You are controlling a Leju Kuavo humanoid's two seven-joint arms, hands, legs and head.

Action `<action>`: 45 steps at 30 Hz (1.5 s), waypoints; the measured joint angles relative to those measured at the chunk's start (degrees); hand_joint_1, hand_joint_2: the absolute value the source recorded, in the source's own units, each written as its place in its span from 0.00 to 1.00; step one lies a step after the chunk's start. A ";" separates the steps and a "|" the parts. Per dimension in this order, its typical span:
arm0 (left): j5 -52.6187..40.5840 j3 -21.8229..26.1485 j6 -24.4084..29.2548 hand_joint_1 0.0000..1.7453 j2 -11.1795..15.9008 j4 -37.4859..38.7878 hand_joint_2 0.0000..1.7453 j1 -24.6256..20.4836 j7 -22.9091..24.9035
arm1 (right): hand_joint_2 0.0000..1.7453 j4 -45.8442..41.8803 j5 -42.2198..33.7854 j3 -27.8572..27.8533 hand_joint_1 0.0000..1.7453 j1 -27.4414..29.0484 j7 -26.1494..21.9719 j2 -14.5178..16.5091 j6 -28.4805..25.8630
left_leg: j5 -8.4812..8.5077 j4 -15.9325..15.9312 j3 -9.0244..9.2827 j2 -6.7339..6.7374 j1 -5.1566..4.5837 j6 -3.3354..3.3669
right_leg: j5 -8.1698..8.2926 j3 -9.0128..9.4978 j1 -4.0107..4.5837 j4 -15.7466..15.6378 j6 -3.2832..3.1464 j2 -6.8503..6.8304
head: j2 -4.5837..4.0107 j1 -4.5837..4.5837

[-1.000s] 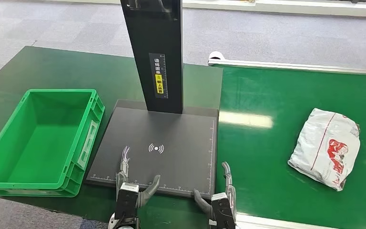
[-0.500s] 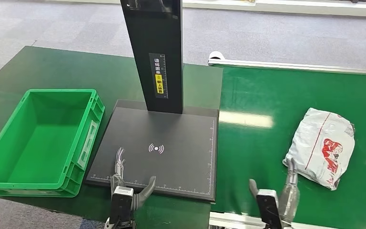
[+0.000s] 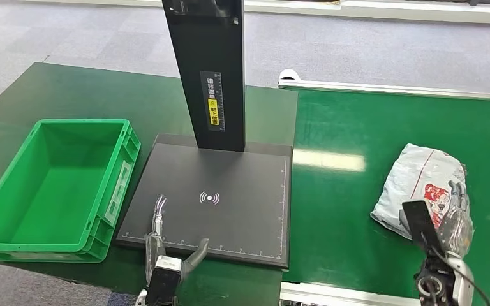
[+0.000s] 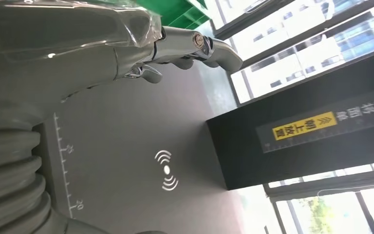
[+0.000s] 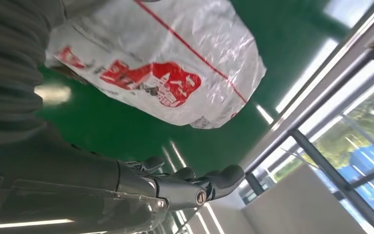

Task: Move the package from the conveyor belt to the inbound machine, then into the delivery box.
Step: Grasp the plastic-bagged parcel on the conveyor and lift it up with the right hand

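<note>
Two silver hands in sight, both empty with fingers apart. Right hand up over the near edge of the crumpled white plastic package with red print, thumb on the left side and fingers on the right, spread around the bag's near end; actual contact impossible to judge. Same hand seen from the wrist with fingers stretched out beside the package, nothing between them. Package lying flat on the green conveyor belt, right of the scanner, long axis running from near-left to far-right, red logo toward the near end. Left hand low over the near edge of the flat black inbound machine platform, fingers splayed above it. Black upright post with a yellow label rising from the platform's far side. Empty green plastic delivery box further left on the table.

Compared with half a second ago: right hand moved further right and forward, now at the bag instead of short of it; package carried slightly leftward; left hand almost unchanged.
</note>
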 joint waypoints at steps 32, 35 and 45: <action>-4.61 -1.13 0.00 0.00 1.37 -1.52 1.00 -1.55 1.35 | 1.00 38.76 10.61 2.59 1.00 -22.94 15.70 -4.86 19.98 | 0.04 0.01 -0.03 -0.04 0.01 0.01 | 0.07 -0.01 0.03 0.01 -0.04 -0.03 | 0.00 -0.01; -5.27 -0.82 0.00 0.00 1.38 -2.29 1.00 -1.11 1.61 | 1.00 38.54 9.30 2.53 1.00 -23.02 14.63 -4.32 17.98 | 0.04 0.01 -0.03 -0.05 0.02 0.01 | 0.07 -0.01 0.04 0.01 -0.04 -0.03 | 0.00 -0.02; -6.13 -0.99 -1.47 0.00 1.45 -3.45 1.00 -1.33 1.66 | 1.00 34.64 4.81 2.23 1.00 -21.38 9.50 -2.08 14.19 | 0.05 0.01 -0.08 -0.08 0.01 0.00 | 0.07 -0.05 0.04 0.01 -0.04 -0.04 | -0.01 -0.01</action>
